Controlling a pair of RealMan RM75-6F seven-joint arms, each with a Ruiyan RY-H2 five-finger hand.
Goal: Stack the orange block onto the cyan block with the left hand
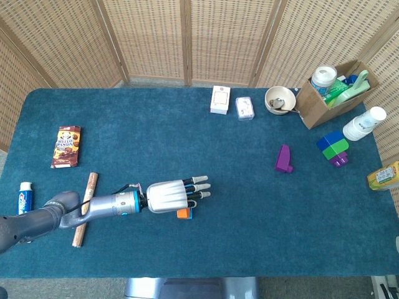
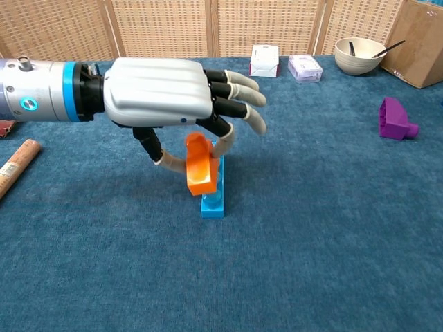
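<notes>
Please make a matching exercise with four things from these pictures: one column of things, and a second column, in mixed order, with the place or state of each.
Things:
1. orange block
2. cyan block
3. purple block
4. wooden stick

Places or states:
A. lies flat on the table, partly under the left hand
B. lies under the left forearm
C. held off the table in the fingers
D. lies alone toward the right side

Pairs: 1-C, 2-A, 3-D, 4-B
</notes>
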